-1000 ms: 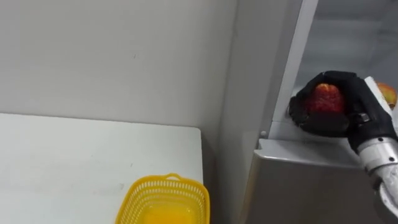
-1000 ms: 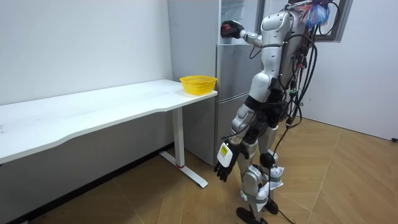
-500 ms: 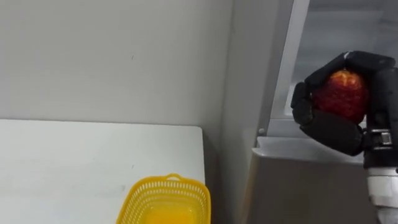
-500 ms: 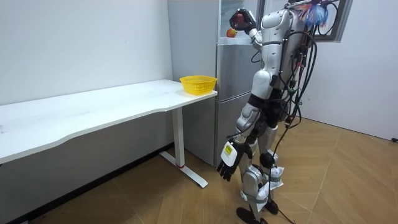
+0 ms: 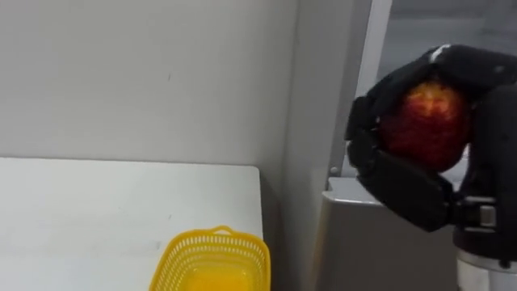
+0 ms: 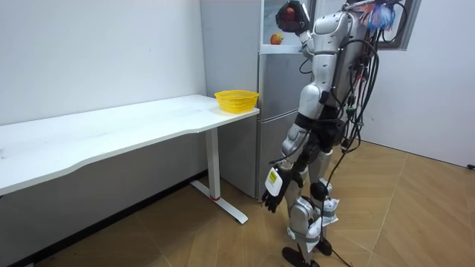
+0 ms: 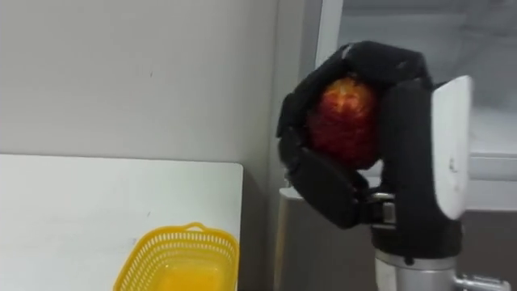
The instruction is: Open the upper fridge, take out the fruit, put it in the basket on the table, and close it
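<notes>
Since a second ago the right hand [image 5: 401,183] has drawn back out of the upper fridge [image 5: 313,105] compartment and risen close to the head, bringing the red apple [image 5: 425,124] with it. Its dark fingers and thumb are curled around the apple, which sits high in front of the open compartment, clear of the shelf edge. In the room view a second reddish fruit [image 6: 276,38] rests on the shelf just below and beside the raised hand. The robot stands upright facing the fridge, with the left hand [image 6: 272,201] hanging low by its thigh, fingers loose and holding nothing. A yellow basket [image 5: 214,260] sits on the white table [image 5: 89,212] at the corner nearest the fridge, below and to the left of the held apple.
</notes>
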Controlling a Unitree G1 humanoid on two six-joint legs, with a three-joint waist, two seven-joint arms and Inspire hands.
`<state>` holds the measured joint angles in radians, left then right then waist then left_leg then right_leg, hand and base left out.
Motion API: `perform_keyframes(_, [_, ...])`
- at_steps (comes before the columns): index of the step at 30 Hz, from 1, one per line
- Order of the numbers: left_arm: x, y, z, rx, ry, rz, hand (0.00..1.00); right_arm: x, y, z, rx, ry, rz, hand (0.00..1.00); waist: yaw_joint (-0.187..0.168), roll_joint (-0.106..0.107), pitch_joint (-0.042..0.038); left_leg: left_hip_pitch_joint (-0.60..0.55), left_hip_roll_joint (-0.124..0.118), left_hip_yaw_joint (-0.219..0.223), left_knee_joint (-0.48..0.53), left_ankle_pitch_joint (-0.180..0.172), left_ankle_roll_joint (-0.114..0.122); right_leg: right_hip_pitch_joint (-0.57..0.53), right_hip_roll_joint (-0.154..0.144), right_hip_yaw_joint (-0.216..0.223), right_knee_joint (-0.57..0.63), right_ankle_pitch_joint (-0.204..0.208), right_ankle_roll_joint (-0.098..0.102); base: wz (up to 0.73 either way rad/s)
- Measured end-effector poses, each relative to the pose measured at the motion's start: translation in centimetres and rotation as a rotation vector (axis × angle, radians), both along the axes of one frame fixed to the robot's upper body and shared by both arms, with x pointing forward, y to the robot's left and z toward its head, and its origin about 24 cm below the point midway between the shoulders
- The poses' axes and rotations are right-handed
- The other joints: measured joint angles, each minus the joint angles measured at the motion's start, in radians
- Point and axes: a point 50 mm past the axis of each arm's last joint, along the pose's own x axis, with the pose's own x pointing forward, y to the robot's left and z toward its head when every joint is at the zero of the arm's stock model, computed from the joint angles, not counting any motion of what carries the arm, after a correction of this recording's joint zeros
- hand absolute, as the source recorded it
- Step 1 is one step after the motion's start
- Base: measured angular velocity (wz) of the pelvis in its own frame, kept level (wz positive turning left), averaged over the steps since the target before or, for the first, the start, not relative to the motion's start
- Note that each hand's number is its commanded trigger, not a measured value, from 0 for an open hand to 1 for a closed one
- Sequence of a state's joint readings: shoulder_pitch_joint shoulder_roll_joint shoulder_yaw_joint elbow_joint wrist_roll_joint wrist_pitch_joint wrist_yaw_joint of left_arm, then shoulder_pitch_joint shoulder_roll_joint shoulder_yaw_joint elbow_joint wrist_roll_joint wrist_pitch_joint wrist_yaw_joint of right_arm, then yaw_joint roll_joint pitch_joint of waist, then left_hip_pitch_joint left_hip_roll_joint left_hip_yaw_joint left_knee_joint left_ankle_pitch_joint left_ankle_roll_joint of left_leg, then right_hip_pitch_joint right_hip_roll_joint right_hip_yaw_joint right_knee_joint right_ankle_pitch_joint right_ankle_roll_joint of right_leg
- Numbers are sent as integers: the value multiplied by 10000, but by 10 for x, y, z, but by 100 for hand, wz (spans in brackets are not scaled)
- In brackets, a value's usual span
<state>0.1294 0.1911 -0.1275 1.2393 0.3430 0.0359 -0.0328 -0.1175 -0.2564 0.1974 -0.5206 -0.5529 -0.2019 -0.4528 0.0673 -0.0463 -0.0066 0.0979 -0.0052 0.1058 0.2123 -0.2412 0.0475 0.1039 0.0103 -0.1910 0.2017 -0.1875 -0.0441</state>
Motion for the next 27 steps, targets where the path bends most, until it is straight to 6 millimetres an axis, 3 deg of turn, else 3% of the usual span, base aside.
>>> perform_keyframes(8, [14,0,1,-15,-243,-334,0,4,23,-9,-1447,-7,431,100,614,-340,47,7,-18,-142,-72,18,1,11,-8,-145,1,-1,1,2])
perform_keyframes(12, [19,6,3,-9,-312,-450,0,13,31,-17,-2132,199,430,100,1045,-519,136,-100,-72,-303,-74,36,18,0,-53,-313,-113,-1,3,12])
perform_keyframes(15, [19,8,4,-4,-225,-597,0,25,34,-20,-2780,216,183,100,1219,-627,114,-184,-96,-449,-60,41,22,6,-66,-460,-164,1,6,13])
perform_keyframes(27, [21,13,6,-71,-285,-601,0,54,38,-69,-4577,2307,-35,100,1697,-709,140,-215,-175,-1116,-62,55,16,238,-86,-872,-346,-5,15,17])
